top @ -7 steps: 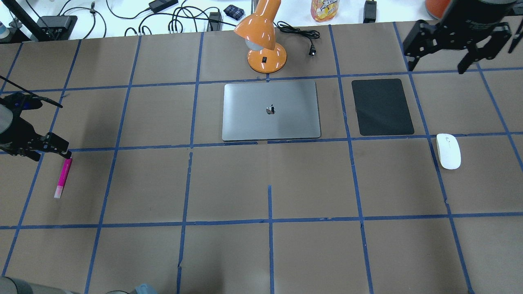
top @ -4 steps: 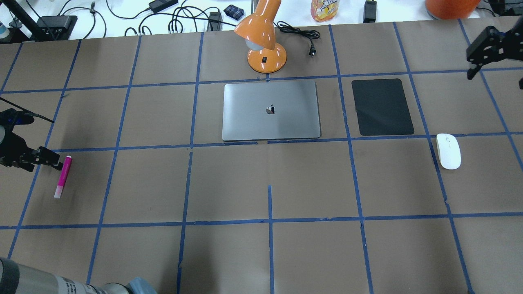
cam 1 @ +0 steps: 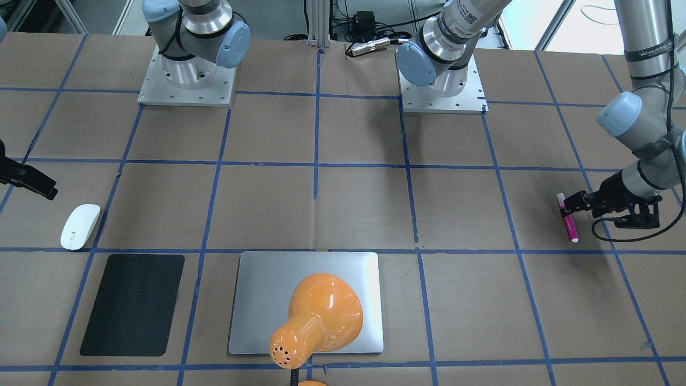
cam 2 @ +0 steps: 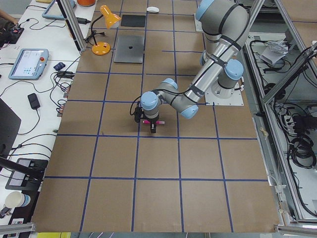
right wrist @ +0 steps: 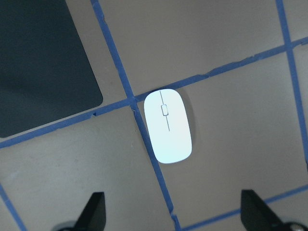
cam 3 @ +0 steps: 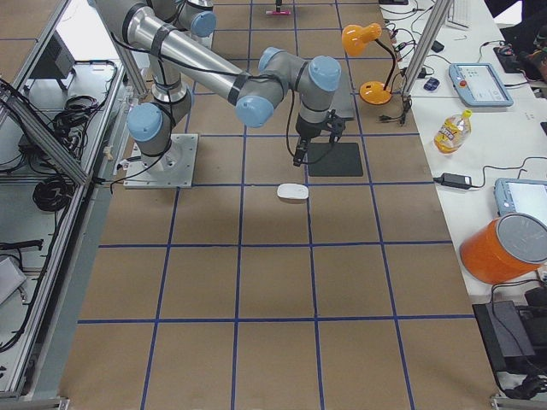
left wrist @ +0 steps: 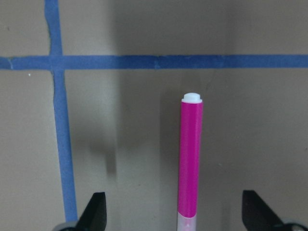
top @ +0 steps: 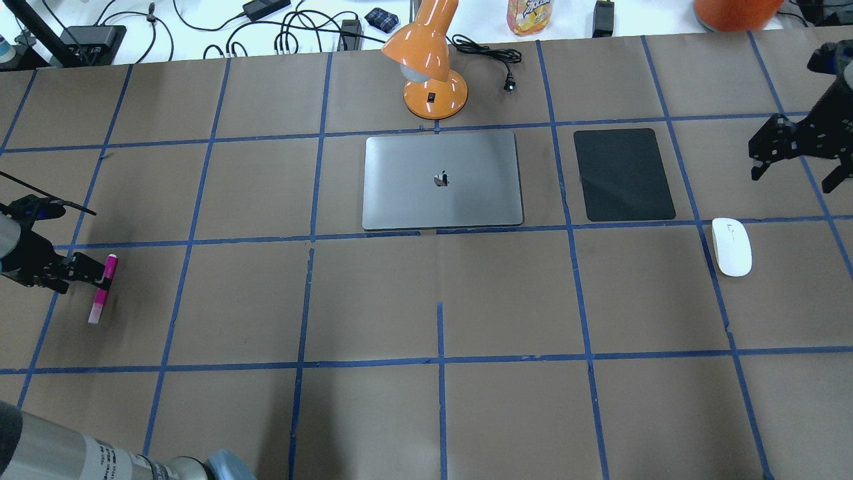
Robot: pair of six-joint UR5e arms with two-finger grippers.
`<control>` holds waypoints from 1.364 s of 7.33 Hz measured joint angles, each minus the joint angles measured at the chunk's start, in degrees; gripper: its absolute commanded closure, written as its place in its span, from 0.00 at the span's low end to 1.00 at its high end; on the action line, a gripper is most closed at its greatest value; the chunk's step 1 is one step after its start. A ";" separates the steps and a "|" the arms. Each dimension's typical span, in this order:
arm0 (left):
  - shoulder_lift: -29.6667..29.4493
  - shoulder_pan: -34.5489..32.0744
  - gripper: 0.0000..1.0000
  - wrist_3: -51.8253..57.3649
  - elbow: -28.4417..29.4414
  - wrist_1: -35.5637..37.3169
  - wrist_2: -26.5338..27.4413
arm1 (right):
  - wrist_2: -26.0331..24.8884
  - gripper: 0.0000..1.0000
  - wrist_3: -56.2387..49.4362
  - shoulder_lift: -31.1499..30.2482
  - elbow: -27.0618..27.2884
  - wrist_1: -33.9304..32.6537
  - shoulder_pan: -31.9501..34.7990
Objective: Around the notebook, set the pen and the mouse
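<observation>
The magenta pen (top: 110, 265) lies flat at the table's left side, pale cap toward the near edge. My left gripper (top: 91, 275) is low over it and open; in the left wrist view the pen (left wrist: 190, 159) runs between the two spread fingers (left wrist: 96, 209). Far right, the white mouse (top: 731, 247) rests on a tape line. My right gripper (top: 793, 177) hangs open above the table, just beyond the mouse and apart from it; the right wrist view has the mouse (right wrist: 168, 126) ahead of the fingers. The silver notebook (top: 441, 180) lies closed at the centre back.
A black mat (top: 623, 175) lies between notebook and mouse. An orange desk lamp (top: 430, 67) stands right behind the notebook, its head leaning over the notebook (cam 1: 257, 300) in the front-facing view. Cables and a bottle line the far edge.
My left gripper has slid along the pen toward the near edge and now straddles it. My right gripper has swung right and come nearer the mouse.
</observation>
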 measured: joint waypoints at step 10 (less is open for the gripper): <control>3.80 -1.28 0.85 -1.75 -1.65 -4.24 1.11 | -0.60 0.01 -6.90 9.67 15.43 -27.58 -1.40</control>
